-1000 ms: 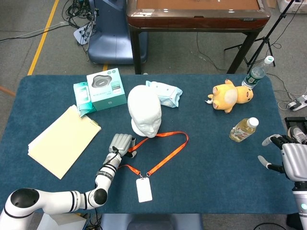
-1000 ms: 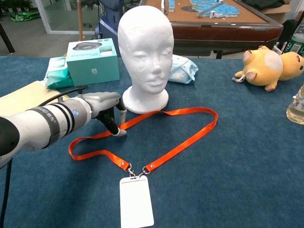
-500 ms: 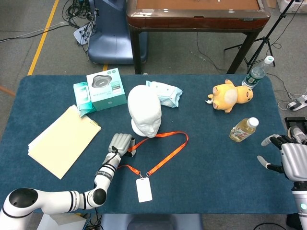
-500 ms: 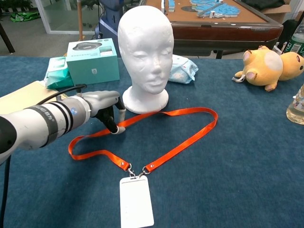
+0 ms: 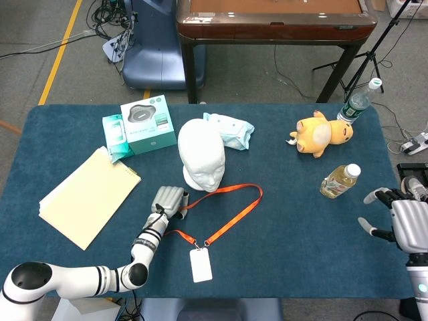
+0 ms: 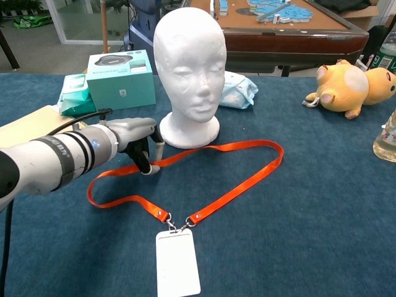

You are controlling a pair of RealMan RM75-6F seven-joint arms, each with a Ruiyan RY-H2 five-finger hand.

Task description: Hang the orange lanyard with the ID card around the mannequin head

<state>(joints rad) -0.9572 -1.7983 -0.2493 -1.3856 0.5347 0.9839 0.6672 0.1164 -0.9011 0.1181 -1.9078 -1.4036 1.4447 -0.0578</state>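
Orange fabric lanyard (image 6: 244, 179) with its white ID card (image 6: 177, 262) lies looped near the desk's front edge before the white foam mannequin head (image 6: 189, 68), the left hand (image 6: 137, 139) pinching its strap to lift it.

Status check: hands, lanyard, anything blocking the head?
Left hand fingertips on the orange lanyard, grip unconfirmed. Right hand open, idle at table edge. Lanyard flat on table, ID card attached, mannequin head bare. Nothing blocking.

blue table (image 5: 281, 234), mannequin head (image 5: 201, 154), lanyard (image 5: 231, 207) (orange), bottle (image 5: 339, 180)
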